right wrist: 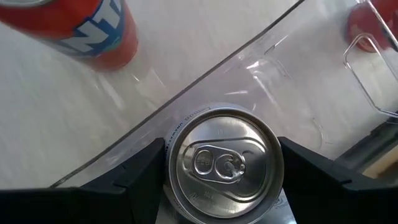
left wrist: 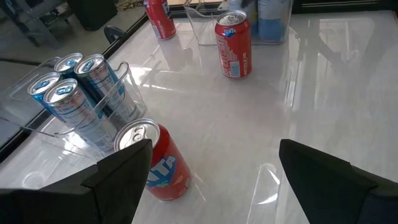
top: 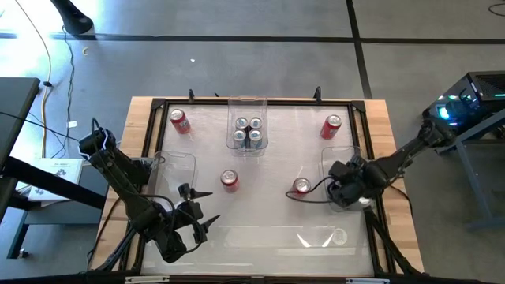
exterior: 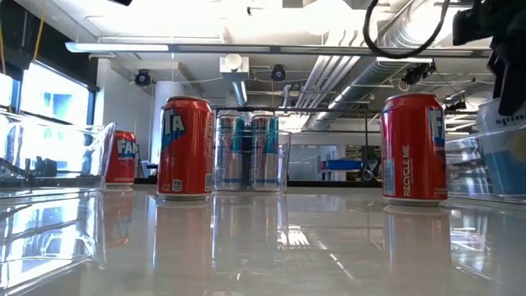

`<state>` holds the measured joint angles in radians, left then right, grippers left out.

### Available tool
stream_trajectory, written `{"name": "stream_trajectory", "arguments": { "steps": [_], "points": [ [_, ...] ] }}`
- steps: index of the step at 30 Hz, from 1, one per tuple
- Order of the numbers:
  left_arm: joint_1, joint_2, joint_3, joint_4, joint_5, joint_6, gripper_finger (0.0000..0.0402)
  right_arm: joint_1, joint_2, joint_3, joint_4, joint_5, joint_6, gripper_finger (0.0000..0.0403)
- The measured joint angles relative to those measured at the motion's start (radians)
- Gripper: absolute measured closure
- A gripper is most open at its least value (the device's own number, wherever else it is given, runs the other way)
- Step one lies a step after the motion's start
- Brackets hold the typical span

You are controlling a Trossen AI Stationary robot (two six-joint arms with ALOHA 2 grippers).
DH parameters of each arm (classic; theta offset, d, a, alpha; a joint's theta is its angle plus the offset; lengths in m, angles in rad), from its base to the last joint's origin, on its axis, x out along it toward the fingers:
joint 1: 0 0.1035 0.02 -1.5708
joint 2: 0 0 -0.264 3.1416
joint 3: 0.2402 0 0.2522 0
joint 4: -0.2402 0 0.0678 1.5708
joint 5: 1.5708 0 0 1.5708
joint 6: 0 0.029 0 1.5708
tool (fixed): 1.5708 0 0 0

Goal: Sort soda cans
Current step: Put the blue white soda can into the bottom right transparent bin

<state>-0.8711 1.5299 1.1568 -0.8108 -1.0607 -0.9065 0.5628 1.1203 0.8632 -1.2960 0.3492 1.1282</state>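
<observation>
Four red soda cans stand upright on the white table (top: 260, 213): far left (top: 180, 121), far right (top: 331, 126), centre (top: 230, 181) and centre right (top: 301, 186). Several silver-blue cans (top: 247, 132) stand in the clear far bin (top: 247, 101). My left gripper (top: 207, 209) is open near the table's near-left part, with the centre red can (left wrist: 155, 163) just beyond one finger. My right gripper (top: 347, 188) reaches down into the clear right bin (top: 341, 158), shut on a silver can (right wrist: 224, 163). The high view hides this can under the gripper. My right gripper holds the silver soda can by its upper body, just below the rim (right wrist: 171, 163), pinched between the two fingers (right wrist: 140, 171). The fingers come from above, pointing down, one on each side. The can is upright inside the right bin; whether its base rests on the bin floor does not show.
A clear bin (top: 175, 162) stands at the table's left, beside my left arm. A black frame (top: 158, 106) runs round the table. A cable (top: 312, 197) loops from the right gripper near the centre-right red can.
</observation>
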Motion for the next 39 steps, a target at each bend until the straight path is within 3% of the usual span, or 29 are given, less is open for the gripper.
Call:
{"name": "stream_trajectory", "arguments": {
  "steps": [6, 13, 33, 39],
  "points": [
    [0.000, 0.000, 0.000, 0.000, -0.001, 0.000, 0.0056, -0.050, -0.012, -0.006, 0.015, -0.020, -0.038, 0.0148],
    [0.000, 0.000, 0.000, 0.000, -0.001, -0.001, 0.0056, -0.082, -0.011, -0.004, 0.020, -0.069, -0.056, 0.0104],
    [0.000, 0.000, 0.000, 0.000, 0.003, -0.007, 0.0056, -0.085, -0.010, -0.005, 0.000, -0.077, -0.006, 0.0094],
    [0.000, 0.000, 0.000, 0.000, 0.003, -0.007, 0.0056, -0.086, -0.008, -0.009, -0.005, -0.077, -0.006, 0.0075]
  ]
}}
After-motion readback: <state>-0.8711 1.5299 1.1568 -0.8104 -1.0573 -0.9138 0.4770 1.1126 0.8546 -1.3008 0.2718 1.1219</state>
